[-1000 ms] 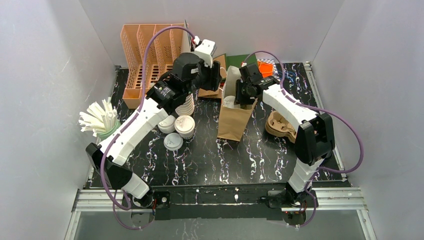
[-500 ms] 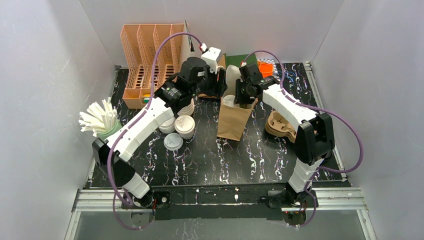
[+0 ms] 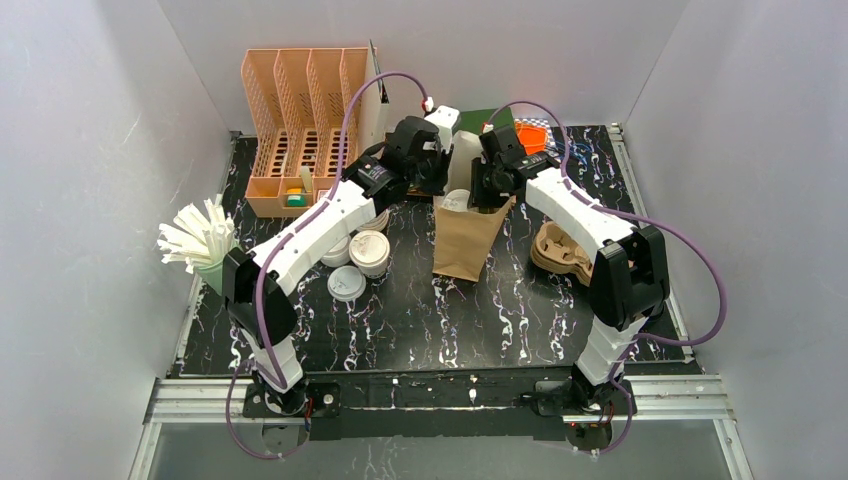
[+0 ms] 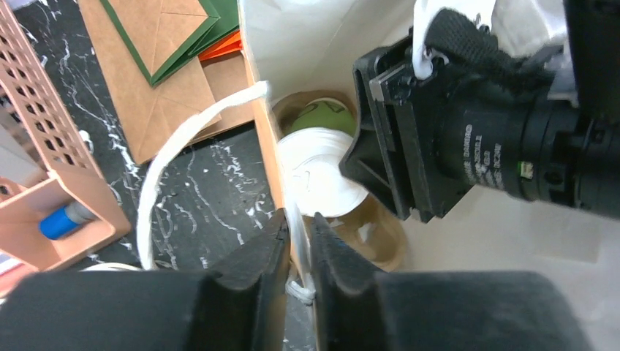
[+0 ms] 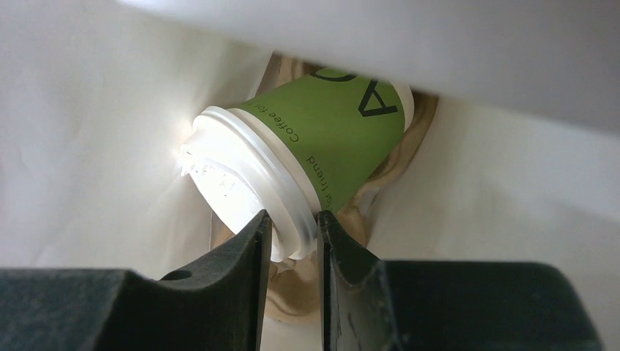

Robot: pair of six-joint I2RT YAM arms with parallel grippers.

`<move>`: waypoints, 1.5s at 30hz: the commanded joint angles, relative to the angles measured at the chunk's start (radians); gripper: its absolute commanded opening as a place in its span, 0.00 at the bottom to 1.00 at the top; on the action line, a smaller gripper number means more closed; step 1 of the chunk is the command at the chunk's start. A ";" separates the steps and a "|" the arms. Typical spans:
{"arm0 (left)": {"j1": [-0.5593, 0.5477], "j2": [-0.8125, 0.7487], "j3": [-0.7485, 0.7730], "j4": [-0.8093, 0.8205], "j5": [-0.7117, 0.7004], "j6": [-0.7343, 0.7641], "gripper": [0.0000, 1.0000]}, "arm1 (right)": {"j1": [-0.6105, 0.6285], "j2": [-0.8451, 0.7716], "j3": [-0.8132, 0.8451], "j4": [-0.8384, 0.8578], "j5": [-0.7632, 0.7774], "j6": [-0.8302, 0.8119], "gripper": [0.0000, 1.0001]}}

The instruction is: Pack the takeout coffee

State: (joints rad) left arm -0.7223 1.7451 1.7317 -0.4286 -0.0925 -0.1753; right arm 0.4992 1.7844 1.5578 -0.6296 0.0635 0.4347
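A takeout coffee (image 5: pixel 343 139) with green walls and a white sip lid (image 5: pixel 241 183) lies tilted inside a paper bag (image 3: pixel 465 240), over a brown cup carrier at the bag's bottom. My right gripper (image 5: pixel 292 219) reaches into the bag, shut on the lid's rim. My left gripper (image 4: pixel 298 219) is shut on the bag's rim (image 4: pixel 278 175), beside its white handle (image 4: pixel 183 146). From the left wrist the lid (image 4: pixel 318 168) shows below the right wrist. In the top view both grippers, left (image 3: pixel 440 170) and right (image 3: pixel 482 192), meet at the bag's mouth. Another capped cup (image 3: pixel 369 250) stands on the table.
An orange file rack (image 3: pixel 300 110) stands at the back left. A green cup of white straws (image 3: pixel 205 240) is at the left edge. Loose lids (image 3: pixel 347 284) lie beside the capped cup. A brown cup carrier (image 3: pixel 560 250) sits right of the bag. Folded papers (image 4: pixel 175 44) lie behind.
My left arm has come down to the bag's mouth and its jaws have closed on the bag's rim. The right gripper has stayed in the bag on the green cup.
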 commanded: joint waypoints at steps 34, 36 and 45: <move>-0.209 -0.472 -0.521 0.242 -0.160 0.239 0.00 | -0.096 -0.070 -0.101 -0.137 -0.193 0.255 0.16; -0.209 -0.472 -0.521 0.236 -0.187 0.198 0.00 | -0.096 -0.047 -0.095 -0.142 -0.156 0.253 0.17; -0.203 -0.427 -0.442 0.135 -0.298 0.001 0.00 | -0.097 0.021 -0.045 -0.178 -0.056 0.219 0.35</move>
State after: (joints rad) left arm -0.9203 1.3418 1.2263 -0.1638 -0.2993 -0.0692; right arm 0.4492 1.7161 1.5139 -0.7231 -0.1696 0.6125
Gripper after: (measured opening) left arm 0.031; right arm 0.309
